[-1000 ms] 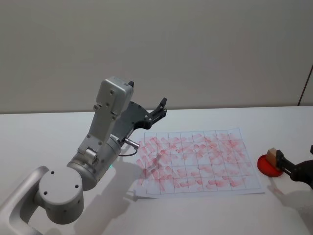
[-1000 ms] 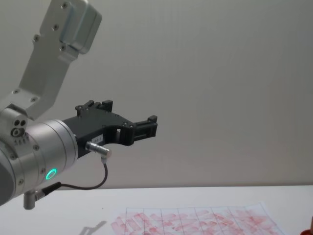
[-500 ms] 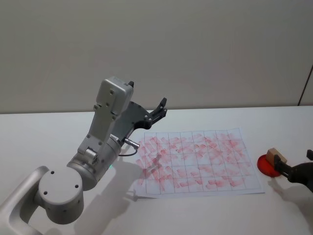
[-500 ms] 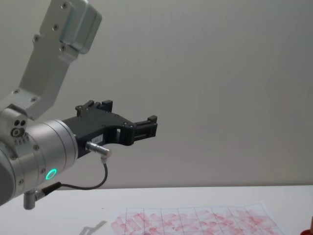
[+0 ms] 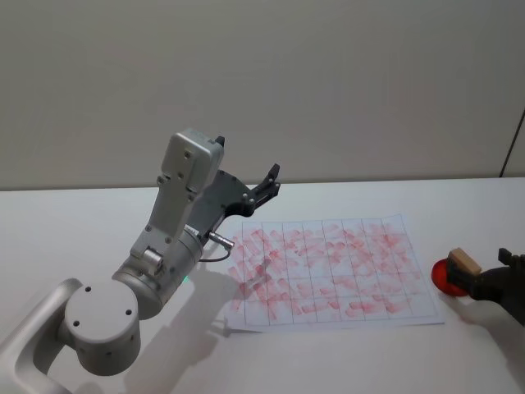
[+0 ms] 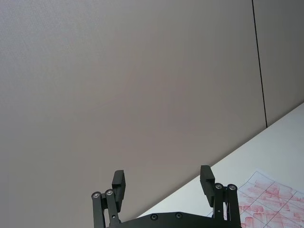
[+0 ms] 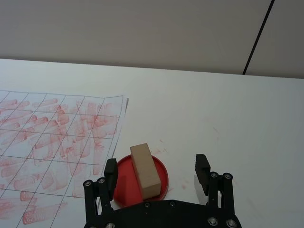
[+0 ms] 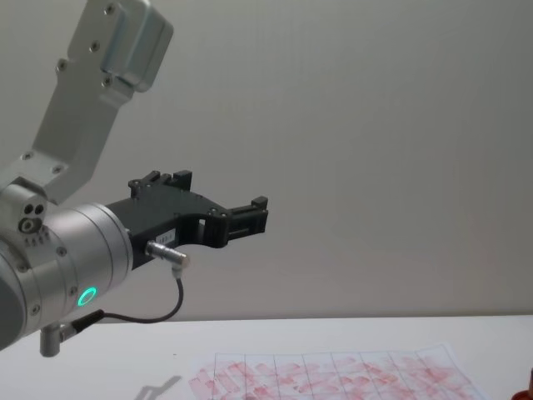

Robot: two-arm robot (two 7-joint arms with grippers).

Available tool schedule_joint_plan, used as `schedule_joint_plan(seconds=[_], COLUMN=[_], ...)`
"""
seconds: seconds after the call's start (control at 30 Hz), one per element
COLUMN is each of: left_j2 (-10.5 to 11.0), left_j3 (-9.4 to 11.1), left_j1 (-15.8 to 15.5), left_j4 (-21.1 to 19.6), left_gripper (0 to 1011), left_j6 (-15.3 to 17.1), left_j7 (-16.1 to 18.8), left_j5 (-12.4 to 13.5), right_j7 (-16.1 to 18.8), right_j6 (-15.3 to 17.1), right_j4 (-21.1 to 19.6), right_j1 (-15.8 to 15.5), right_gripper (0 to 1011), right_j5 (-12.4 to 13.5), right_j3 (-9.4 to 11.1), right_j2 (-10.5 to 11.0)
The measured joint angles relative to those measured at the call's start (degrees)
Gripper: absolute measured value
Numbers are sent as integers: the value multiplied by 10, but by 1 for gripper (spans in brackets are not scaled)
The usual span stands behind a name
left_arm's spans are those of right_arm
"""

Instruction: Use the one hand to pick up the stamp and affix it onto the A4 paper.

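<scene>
The stamp, a tan wooden block, stands on a round red pad just right of the A4 paper. My right gripper, the matte black hand, comes in from the right edge. In the right wrist view this gripper is open, with the stamp standing between its two fingers and gaps on both sides. The paper is gridded and covered in red marks. My left gripper is raised above the paper's far left corner, open and holding nothing.
The left arm's silver wrist with its green ring light looms at the left of the chest view. White tabletop stretches beyond and right of the red pad. A plain wall stands behind the table.
My right gripper has come down a little around the stamp, which now stands between its open fingers. The stamp stays on the red pad. The left arm has not moved.
</scene>
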Motion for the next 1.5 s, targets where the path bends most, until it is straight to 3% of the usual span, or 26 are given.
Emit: schedule_joint_plan(seconds=[0.17,0.4,0.97,1.5], left_j2=[0,0,0,0], left_j3=[0,0,0,0], left_j1=[0,0,0,0], left_j4=[0,0,0,0], left_gripper=[1001,1001,1001,1001], left_j6=[0,0,0,0], left_j7=[0,0,0,0], left_j5=[0,0,0,0], right_j7=[9,18,26,33], right_j6=[4,9,13,1], right_j4=[12,24,35,33], right_j1=[11,23,33,34], right_gripper=[969,811,253,219], right_j5=[-5,-10,-15,-23], right_j3=[-2,-4,-6,-6], right_j2=[-4,-9,-12,-11])
